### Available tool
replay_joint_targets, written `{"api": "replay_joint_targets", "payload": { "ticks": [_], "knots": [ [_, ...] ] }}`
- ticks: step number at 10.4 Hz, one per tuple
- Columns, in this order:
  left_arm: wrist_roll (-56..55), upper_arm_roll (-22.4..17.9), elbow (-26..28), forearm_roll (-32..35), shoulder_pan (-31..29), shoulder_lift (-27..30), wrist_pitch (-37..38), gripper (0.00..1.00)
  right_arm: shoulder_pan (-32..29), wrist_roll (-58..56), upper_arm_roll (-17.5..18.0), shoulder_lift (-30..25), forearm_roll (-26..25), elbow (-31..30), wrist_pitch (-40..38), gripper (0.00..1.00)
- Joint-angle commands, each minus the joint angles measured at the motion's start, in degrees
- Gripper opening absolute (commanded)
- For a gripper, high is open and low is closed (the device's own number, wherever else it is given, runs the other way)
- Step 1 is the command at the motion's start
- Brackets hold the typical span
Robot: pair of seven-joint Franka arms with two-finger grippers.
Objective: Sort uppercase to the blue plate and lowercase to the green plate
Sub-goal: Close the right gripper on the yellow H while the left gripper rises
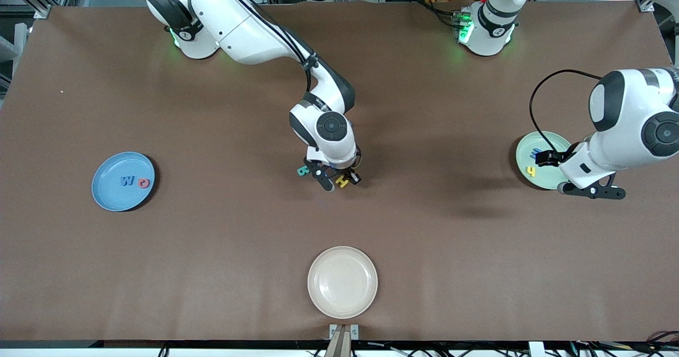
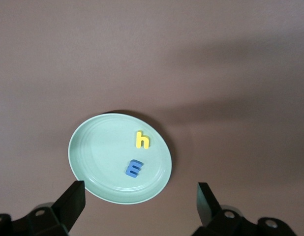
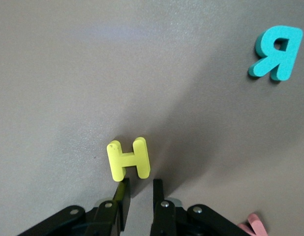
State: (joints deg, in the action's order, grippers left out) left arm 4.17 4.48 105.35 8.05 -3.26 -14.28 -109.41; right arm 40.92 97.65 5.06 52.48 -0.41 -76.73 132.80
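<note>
A yellow H [image 3: 128, 160] lies on the table near its middle, with a teal capital letter [image 3: 277, 53] beside it toward the right arm's end. My right gripper [image 3: 141, 184] is down at the H [image 1: 343, 181], its jaws drawn close on the end of one leg. The blue plate [image 1: 106, 192] holds a blue capital [image 1: 127, 180] and a red ring letter [image 1: 144, 182]. The green plate [image 2: 100, 147] holds a yellow h [image 2: 142, 140] and a blue m [image 2: 134, 168]. My left gripper [image 2: 139, 191] hangs open and empty over the green plate's edge [image 1: 551, 183].
A cream-white plate [image 1: 342, 281] sits near the table's front edge, nearer to the camera than the H. The tip of a pink-red letter [image 3: 255, 226] shows close beside my right gripper.
</note>
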Motion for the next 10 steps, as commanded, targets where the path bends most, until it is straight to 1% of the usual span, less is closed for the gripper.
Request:
{"api": "replay_joint_targets", "payload": {
  "ticks": [1,3,6,8,9,10],
  "knots": [
    [-0.39,-0.52,-3.56,-2.16,1.59,0.83,3.58,1.0,0.39,-0.01,-0.93,0.7,-1.87,1.05,0.01,0.24],
    [-0.13,-0.52,-4.1,-2.16,1.94,2.06,3.85,1.0,0.21,-0.71,-0.93,0.43,-1.87,1.14,-0.87,0.24],
    [-0.21,-0.52,-4.97,-2.25,3.26,2.41,3.94,1.0,-0.05,-0.97,-0.93,-0.01,-1.78,2.19,-2.8,0.23],
    [-0.39,-0.52,-5.85,-4.35,4.14,4.86,5.33,1.0,-0.14,-1.68,-0.84,0.08,-1.69,2.55,-3.51,0.22],
    [-0.48,-0.52,-6.47,-5.23,4.32,5.48,6.47,1.0,0.12,-2.98,-0.93,0.25,-1.87,2.46,-3.51,0.17],
    [-0.39,-0.96,-7.17,-5.76,5.19,6.27,7.27,1.0,0.3,-4.56,-0.93,0.43,-1.78,2.37,-3.42,0.15]
  ]
}}
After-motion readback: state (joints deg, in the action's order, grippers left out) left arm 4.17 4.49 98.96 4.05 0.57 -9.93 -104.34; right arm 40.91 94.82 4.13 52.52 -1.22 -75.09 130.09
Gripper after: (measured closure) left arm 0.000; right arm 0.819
